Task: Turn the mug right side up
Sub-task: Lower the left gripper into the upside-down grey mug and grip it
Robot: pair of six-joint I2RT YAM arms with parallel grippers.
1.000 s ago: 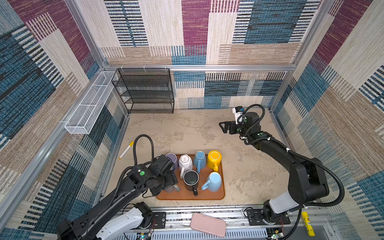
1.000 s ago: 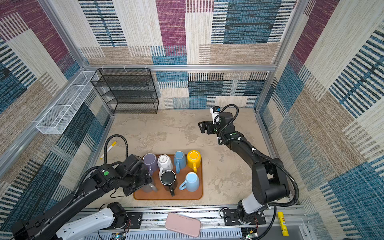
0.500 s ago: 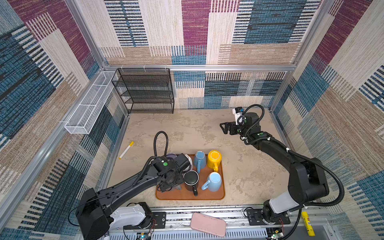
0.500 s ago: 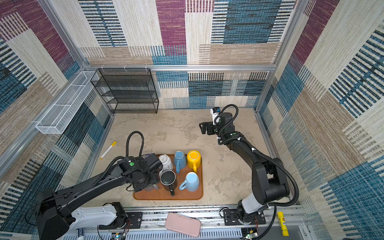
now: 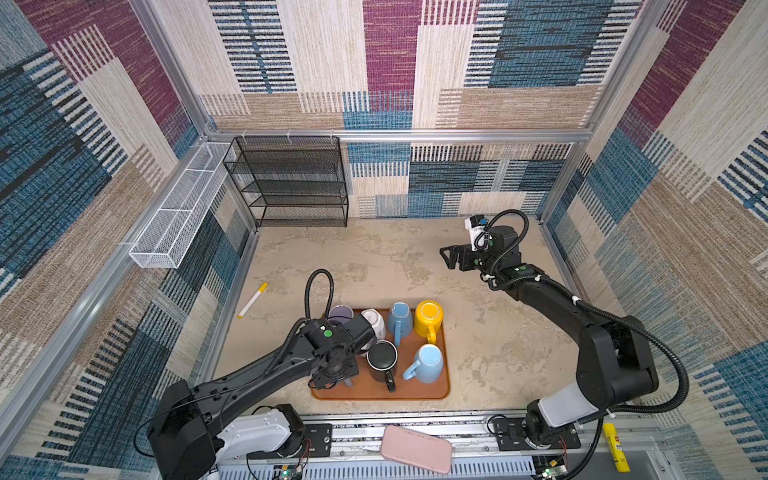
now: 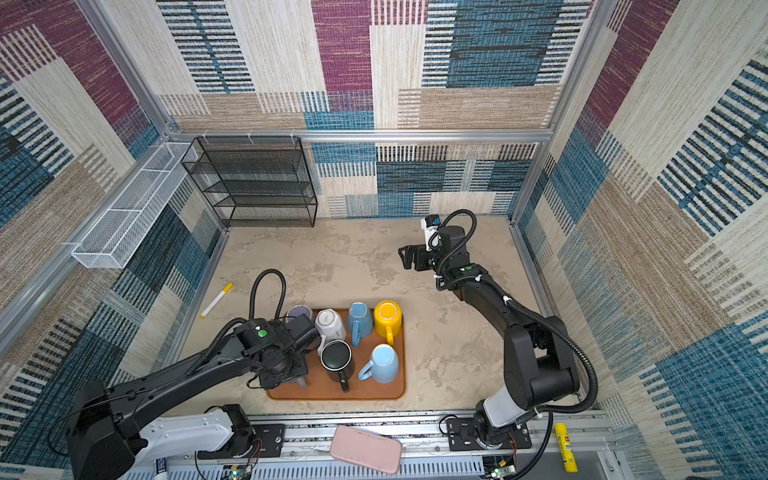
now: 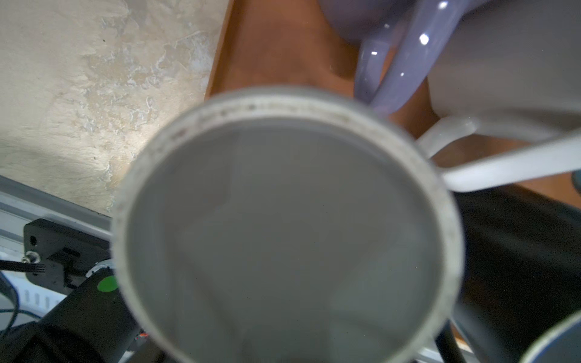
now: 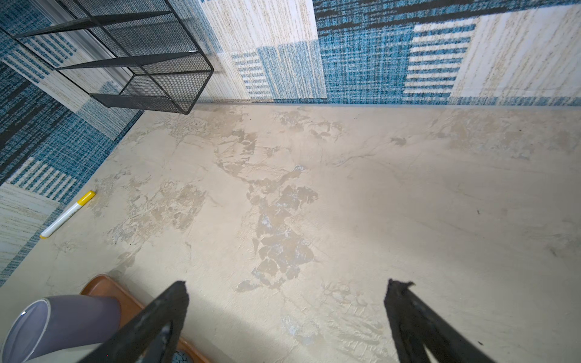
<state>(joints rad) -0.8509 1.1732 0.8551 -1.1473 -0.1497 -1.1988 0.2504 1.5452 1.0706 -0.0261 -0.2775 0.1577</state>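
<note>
A grey mug (image 7: 283,235) stands bottom up at the front left of the orange tray (image 5: 441,388). Its unglazed foot ring fills the left wrist view. My left gripper (image 5: 334,372) points straight down over this mug. In both top views the gripper covers nearly all of it, leaving a grey sliver (image 6: 302,380). The fingers are hidden, so I cannot tell whether they touch the mug. My right gripper (image 8: 289,287) hovers open and empty above the bare tabletop at the back right (image 5: 448,257).
The tray also holds purple (image 5: 340,312), white (image 5: 374,322), blue (image 5: 400,320), yellow (image 5: 428,318), black (image 5: 382,360) and light blue (image 5: 428,363) mugs close together. A marker (image 5: 252,300) lies left of the tray. A black wire rack (image 5: 291,183) stands at the back.
My left arm has come lower over the tray's front left corner and turned its gripper down onto the grey mug, covering it. The right arm has not moved.
</note>
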